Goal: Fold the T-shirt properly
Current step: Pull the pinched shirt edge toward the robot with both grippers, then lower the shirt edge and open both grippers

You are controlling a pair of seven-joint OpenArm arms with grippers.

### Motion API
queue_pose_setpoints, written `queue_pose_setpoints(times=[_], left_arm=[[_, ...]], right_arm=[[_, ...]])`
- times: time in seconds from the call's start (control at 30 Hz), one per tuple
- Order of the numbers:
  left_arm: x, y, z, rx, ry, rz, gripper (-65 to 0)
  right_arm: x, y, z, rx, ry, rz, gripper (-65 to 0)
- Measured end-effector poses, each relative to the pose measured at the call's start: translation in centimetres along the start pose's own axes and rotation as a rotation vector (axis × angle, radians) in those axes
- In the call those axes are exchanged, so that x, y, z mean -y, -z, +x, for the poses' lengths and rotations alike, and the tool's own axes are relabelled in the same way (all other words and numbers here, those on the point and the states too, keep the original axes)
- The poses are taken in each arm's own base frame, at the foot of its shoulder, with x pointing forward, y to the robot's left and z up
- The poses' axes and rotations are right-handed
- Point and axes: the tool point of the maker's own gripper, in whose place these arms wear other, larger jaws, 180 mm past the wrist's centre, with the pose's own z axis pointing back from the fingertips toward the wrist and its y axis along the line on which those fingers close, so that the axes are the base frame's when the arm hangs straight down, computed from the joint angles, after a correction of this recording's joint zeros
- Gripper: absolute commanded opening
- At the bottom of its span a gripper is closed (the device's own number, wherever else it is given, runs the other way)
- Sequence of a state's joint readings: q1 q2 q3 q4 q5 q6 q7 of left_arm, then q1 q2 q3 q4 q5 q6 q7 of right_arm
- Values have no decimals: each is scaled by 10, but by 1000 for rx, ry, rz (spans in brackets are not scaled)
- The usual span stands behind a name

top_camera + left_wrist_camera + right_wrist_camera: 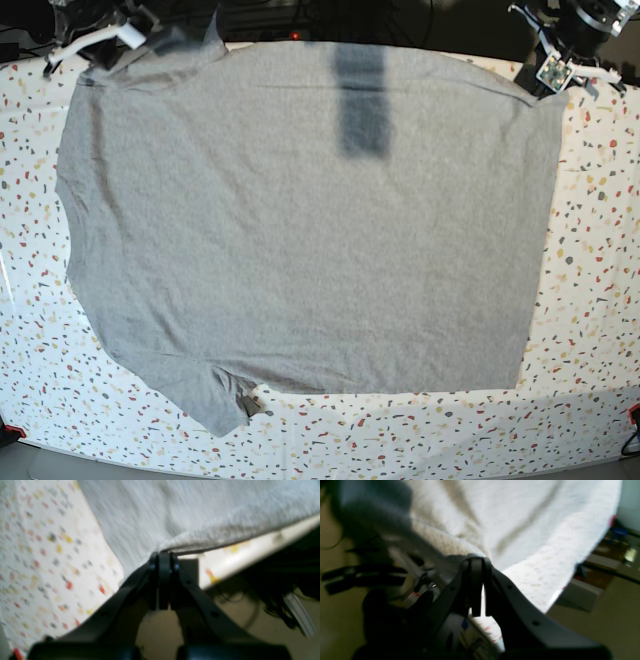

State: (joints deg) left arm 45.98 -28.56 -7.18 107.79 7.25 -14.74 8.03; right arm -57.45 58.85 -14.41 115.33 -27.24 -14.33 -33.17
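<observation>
Where the left wrist view looks down, a white counter [45, 562] speckled with red, yellow and grey chips is seen, its pale edge running to the right, with a tan floor [160, 635] and dark cables below it. The left tool [163, 557] is seen with its jaws pressed together on the corner of the T-shirt [200, 512], whose grey cloth spreads away from the tips over the counter edge.

In the right wrist view, much blurred, the right tool [477, 562] is likewise seen pinched on a fold of the T-shirt [520, 517]; creases run away from the grip. A strip of speckled counter [545, 580] is shown beside the cloth, and beyond it tan floor and indistinct room clutter.

From the base view, the T-shirt [310, 220] is laid flat with its plain side up, covering most of the counter [590, 300]. Its long axis runs left to right across the picture; a sleeve [215, 400] points toward the near left corner. Both far corners are held, by the left tool [548, 78] at the picture's right and the right tool [140, 42] at its left, though the jaws themselves cannot be made out here.
</observation>
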Motion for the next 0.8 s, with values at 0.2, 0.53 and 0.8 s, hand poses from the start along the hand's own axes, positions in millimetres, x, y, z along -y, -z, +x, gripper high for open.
queue_pose_setpoints(times=[0.2, 0.53, 0.8], left_arm=[[-27, 11, 23, 37, 11, 87, -650], [-61, 28, 47, 78, 18, 173, -650], [-77, 50, 30, 58, -71, 186, -650]], right_arm=[[46, 15, 1, 12, 145, -72, -650], [114, 50, 33, 125, 332, -129, -650], [128, 81, 20, 125, 415, -83, -650]])
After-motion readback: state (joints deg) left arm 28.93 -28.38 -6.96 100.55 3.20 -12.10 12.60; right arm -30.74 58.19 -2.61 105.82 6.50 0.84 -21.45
